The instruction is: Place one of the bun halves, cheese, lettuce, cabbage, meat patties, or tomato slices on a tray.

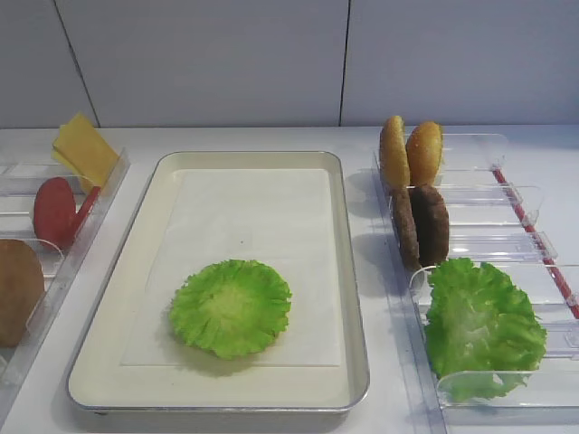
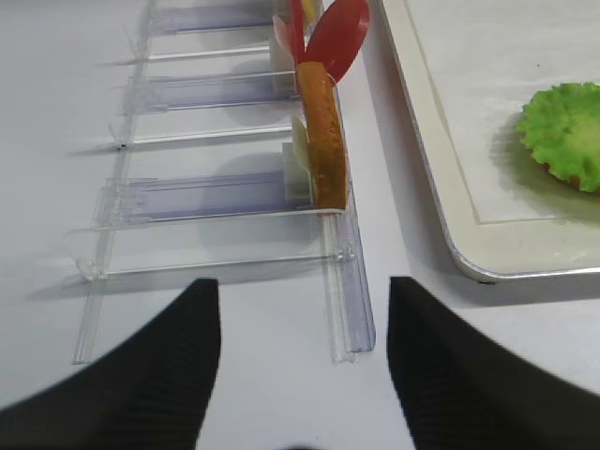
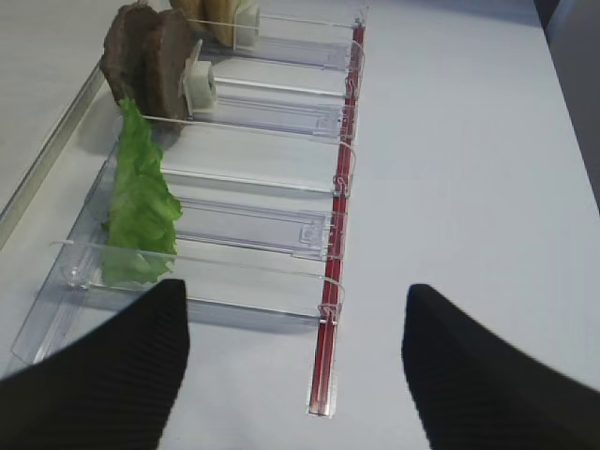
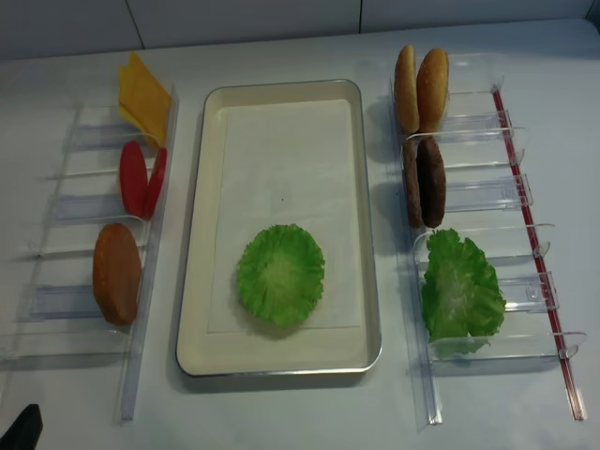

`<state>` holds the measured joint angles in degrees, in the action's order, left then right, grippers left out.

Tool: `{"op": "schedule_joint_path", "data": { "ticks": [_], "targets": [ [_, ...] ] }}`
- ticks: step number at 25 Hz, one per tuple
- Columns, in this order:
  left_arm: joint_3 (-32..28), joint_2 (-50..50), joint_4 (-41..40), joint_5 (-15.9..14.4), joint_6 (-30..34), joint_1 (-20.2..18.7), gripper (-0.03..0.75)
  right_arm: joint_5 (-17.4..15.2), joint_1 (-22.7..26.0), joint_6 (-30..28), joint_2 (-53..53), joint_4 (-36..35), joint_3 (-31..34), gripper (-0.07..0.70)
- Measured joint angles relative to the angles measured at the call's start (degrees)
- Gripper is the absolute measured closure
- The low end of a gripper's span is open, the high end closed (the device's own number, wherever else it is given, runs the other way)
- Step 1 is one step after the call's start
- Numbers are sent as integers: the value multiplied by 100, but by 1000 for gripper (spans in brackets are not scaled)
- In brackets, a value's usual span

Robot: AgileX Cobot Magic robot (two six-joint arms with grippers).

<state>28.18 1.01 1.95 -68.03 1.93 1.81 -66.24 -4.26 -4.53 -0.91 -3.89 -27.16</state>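
The round frilly bright green lettuce leaf (image 1: 232,307) lies flat on a brown burger piece on the white paper liner of the big cream metal-rimmed tray (image 1: 353,316), toward its near end; both black grippers — right (image 3: 295,361), left (image 2: 302,361) — hang partly open and empty, well apart from it over the clear plastic racks (image 3: 234,234) on either side.

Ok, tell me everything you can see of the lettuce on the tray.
The lettuce is one round, flat, bright green leaf with a frilly edge and ribs running out from a paler middle. It looks slightly glossy, perhaps plastic. It lies flat on a brown burger piece on the white paper liner in the near half of the tray, clear of the rim. Only the burger piece touches it; no gripper is near it.
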Motion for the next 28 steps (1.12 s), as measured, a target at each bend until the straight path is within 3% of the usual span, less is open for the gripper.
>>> {"op": "schedule_joint_path", "data": {
  "ticks": [28],
  "targets": [
    [0, 0, 0, 0, 0, 0, 354, 0, 0, 105, 0, 0, 0, 127]
  ]
}}
